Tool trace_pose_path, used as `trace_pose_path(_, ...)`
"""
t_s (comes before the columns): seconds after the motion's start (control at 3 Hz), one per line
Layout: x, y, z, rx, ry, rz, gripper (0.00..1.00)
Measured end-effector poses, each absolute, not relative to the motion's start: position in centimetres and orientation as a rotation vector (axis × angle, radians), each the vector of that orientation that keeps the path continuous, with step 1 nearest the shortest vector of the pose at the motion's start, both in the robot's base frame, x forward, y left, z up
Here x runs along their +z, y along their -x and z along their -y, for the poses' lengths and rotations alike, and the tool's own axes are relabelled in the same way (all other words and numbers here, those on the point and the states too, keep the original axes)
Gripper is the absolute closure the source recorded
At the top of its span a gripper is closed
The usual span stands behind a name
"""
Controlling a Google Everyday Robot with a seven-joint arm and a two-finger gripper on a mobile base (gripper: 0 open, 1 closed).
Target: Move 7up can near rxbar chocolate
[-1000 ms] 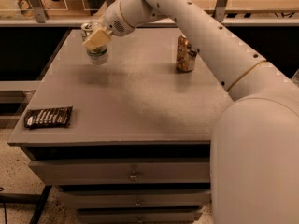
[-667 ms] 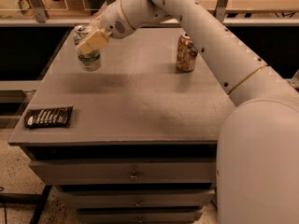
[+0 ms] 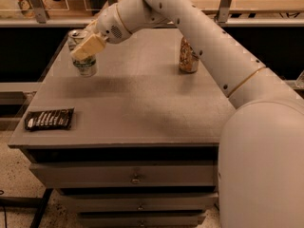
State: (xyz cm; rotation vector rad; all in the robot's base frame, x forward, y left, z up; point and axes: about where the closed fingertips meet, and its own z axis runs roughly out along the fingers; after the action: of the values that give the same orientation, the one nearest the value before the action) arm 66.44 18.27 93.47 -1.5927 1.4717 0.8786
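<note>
Jaws tight around 7up can (image 3: 84, 63) at far left of table (image 3: 142, 103)

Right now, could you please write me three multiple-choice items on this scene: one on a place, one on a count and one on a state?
1. Where does the flat, dark-wrapped rxbar chocolate lie?
A. at the front-left corner of the grey table
B. at the back-right corner
C. in a drawer

2. How many cans are on or over the table?
A. one
B. two
C. four

3. The gripper, over the table's back left, is:
A. open and empty
B. shut on the white-and-green 7up can
C. shut on the bar

Answers:
1 A, the bar lies by the near left edge.
2 B, the 7up can and an orange-gold can.
3 B, it clamps that can's upper part.
</note>
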Motion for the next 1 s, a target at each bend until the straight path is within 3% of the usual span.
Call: trace_pose_path(1.0, 93.1, -61.2, -23.0, 0.999, 1.701, -1.377, 1.00)
